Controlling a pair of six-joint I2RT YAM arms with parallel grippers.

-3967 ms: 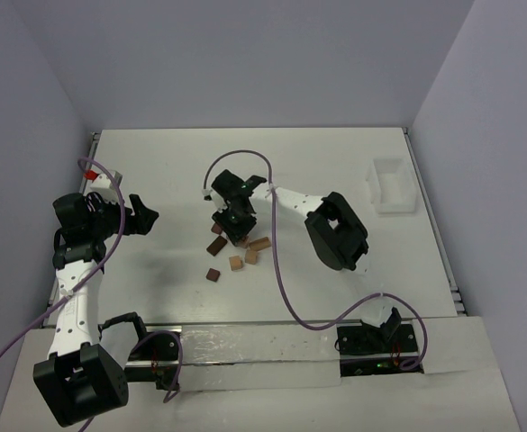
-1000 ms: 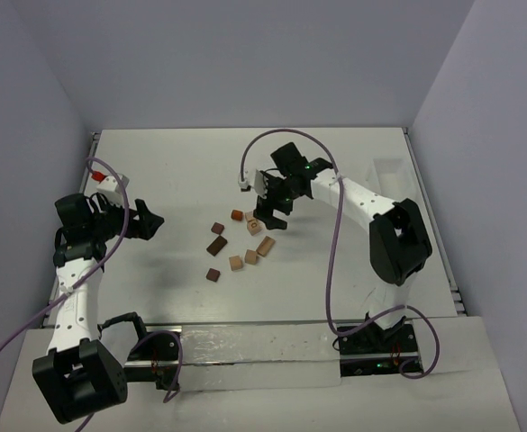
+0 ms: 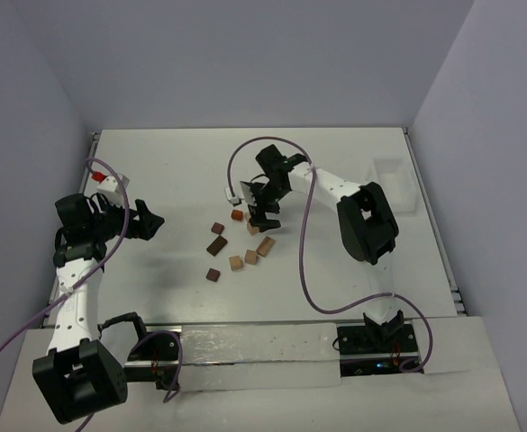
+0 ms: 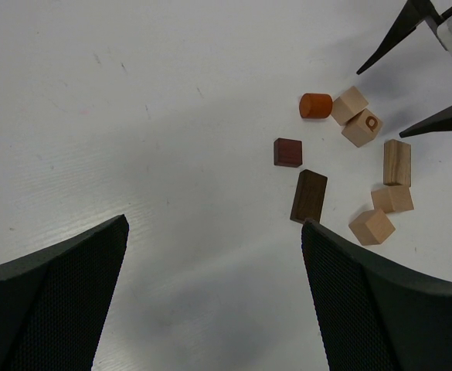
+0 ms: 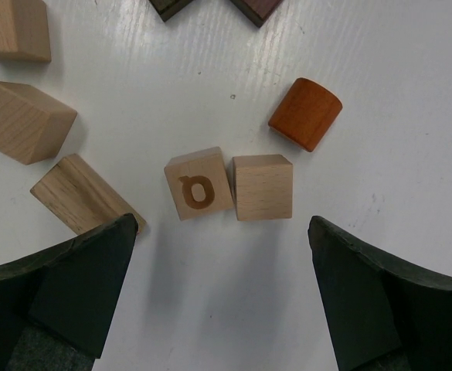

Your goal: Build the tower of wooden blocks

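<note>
Tan wood is filling the right wrist view: a lettered cube (image 5: 198,185) is sitting flat on the white worktop (image 5: 349,46), with a plain tan cube (image 5: 263,187) touching its side. An orange cylinder (image 5: 305,113) is lying near the lettered cube on the plain cube's side, touching neither. The other wood blocks (image 3: 251,256) are lying scattered singly around the lettered cube, the dark ones farther out. None is resting on another, so the tower is not yet begun.

The right tool (image 5: 222,224) is hovering over the lettered cube with its fingers spread wide, pinching nothing. The left tool (image 4: 214,226) is hanging well apart from the lettered cube, likewise spread and holding nothing.

The step in hand is looking like a first pick. Because the two tan cubes are touching, closing across both would probably drag the pair. The right tool would do better turning so that its fingers are meeting the lettered cube's two free faces, then centring and descending straight. The cylinder is likely to roll if nudged.

The only writing is a burnt-in mark on the lettered cube, a ring with a small tail. It may be an "o" or an "a", but which is unclear. No brand is showing.
</note>
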